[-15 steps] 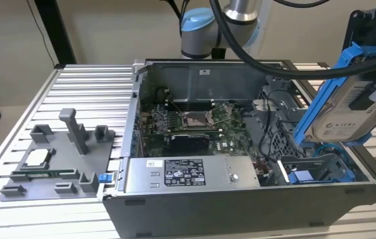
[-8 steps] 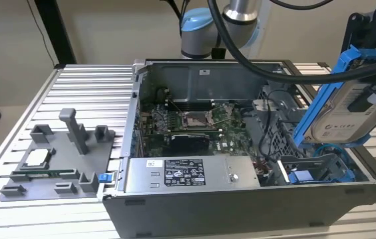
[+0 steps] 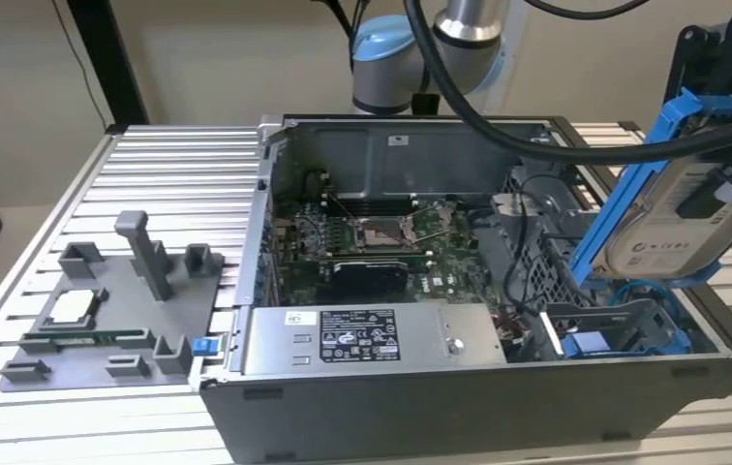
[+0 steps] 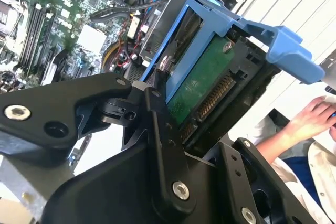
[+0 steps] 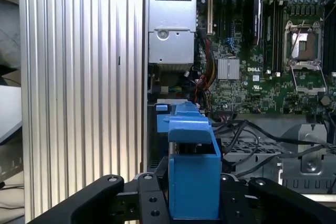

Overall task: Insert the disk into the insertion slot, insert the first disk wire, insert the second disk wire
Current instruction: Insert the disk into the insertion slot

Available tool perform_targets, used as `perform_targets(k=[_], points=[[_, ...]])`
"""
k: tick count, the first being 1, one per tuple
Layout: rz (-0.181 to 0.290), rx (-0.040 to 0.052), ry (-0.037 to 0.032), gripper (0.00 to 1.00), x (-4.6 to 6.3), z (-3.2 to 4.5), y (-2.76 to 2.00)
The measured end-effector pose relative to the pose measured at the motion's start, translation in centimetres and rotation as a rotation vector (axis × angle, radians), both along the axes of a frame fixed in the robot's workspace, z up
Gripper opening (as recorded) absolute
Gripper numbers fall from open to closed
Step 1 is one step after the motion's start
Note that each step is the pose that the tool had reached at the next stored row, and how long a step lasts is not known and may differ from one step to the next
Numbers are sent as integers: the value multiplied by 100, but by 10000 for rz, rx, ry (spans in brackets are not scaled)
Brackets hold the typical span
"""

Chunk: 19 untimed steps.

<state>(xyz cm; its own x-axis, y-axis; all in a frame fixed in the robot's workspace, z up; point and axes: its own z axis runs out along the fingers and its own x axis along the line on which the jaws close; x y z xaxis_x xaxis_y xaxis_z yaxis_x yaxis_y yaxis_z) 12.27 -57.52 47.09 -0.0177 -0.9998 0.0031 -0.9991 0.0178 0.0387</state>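
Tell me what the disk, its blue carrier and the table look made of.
The disk: metal body, by its matte silver face under a white label; its underside in the second wrist view is a green circuit board. Its blue carrier: probably moulded plastic, uniform colour, soft sheen. The table: likely aluminium, ribbed silver extrusions.

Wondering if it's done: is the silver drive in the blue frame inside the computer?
No, the flat silver hard drive in its bright blue plastic carrier hangs in the black end effector above the open case.
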Motion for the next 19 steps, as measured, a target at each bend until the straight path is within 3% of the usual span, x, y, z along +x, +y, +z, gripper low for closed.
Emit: perform_targets(k=[19], points=[[0,23,-9,0,18,-247,0]])
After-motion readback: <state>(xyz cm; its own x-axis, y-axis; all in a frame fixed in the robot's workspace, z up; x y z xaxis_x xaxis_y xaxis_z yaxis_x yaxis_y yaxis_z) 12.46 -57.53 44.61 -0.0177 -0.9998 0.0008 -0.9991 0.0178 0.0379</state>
